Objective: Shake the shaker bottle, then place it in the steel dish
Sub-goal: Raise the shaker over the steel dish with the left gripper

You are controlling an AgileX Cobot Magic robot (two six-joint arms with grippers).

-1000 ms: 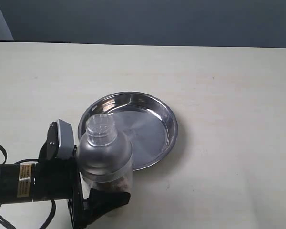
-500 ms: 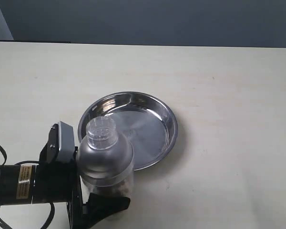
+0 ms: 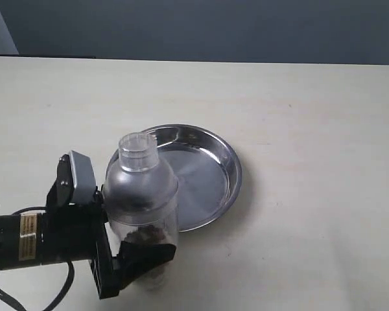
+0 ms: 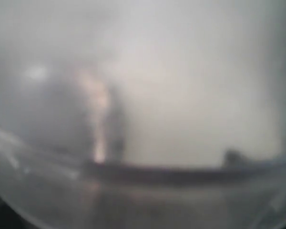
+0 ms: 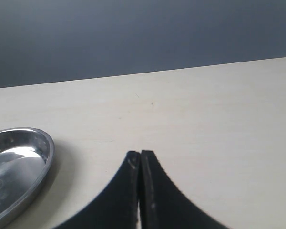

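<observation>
Swinging up over the last half-second, the shaker bottle [image 3: 141, 194] stands nearly upright, clamped low in the left hand [image 3: 142, 251] at the near-left rim of the steel dish [image 3: 236, 170]. Shaking seems underway, placing not begun. The right hand [image 5: 140, 160] idles, fingers together, empty.

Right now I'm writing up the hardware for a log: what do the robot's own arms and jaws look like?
The left arm is a black cylinder bearing a pale yellowish label with small print, a light grey box on its wrist, and a thin black cable looping below. Its jaws are black. The right gripper shows two black, curved, tapering jaws.
</observation>
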